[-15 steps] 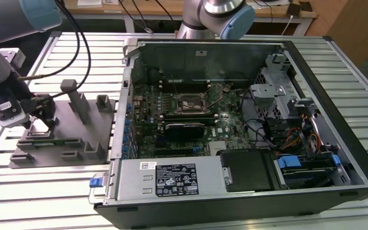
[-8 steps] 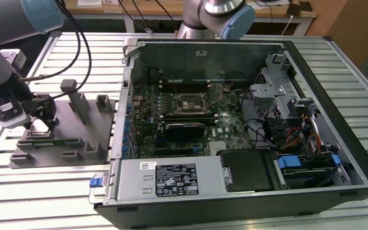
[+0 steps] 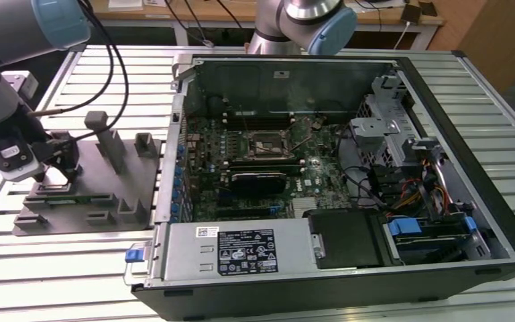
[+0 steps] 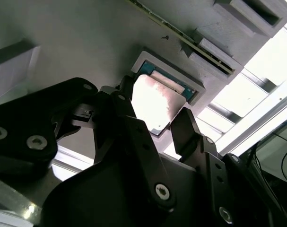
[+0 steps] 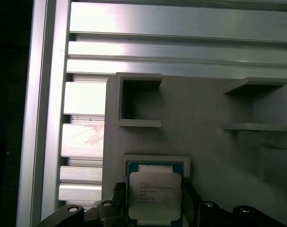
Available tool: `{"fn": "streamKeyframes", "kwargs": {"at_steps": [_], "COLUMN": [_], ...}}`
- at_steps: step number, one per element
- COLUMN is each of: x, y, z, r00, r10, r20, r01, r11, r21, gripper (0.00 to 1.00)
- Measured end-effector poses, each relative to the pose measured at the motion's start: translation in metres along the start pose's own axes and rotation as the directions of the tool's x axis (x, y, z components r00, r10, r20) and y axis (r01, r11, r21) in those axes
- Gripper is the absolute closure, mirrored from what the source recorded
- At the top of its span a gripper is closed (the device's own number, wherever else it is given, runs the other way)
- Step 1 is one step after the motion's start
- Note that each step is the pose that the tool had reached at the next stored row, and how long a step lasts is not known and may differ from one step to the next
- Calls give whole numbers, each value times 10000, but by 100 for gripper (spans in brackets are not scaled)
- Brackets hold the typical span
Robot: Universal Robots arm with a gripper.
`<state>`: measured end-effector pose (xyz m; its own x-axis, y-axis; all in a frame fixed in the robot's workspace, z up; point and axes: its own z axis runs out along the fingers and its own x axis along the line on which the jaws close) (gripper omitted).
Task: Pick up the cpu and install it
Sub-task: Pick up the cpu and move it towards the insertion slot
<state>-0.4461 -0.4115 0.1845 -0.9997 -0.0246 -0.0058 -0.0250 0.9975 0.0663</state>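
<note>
The gripper (image 4: 155, 104) straddles the cpu (image 5: 155, 194), jaws spread to clear its edges, seemingly not yet pinching it in the fixture (image 5: 204, 132) pocket.

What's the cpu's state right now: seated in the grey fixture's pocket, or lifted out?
In. In the first wrist view the cpu lies flat inside the fixture's framed pocket, with the frame's rim showing around it.
</note>
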Motion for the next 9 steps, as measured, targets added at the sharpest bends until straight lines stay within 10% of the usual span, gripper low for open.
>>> {"fn": "streamKeyframes", "kwargs": {"at_steps": [9], "x": [-14], "y": [-2], "z": [20], "r00": [10000], "r10": [2], "r20": [-30], "r01": [-2], "r11": [10000], "r21": [0], "gripper": [41]}}
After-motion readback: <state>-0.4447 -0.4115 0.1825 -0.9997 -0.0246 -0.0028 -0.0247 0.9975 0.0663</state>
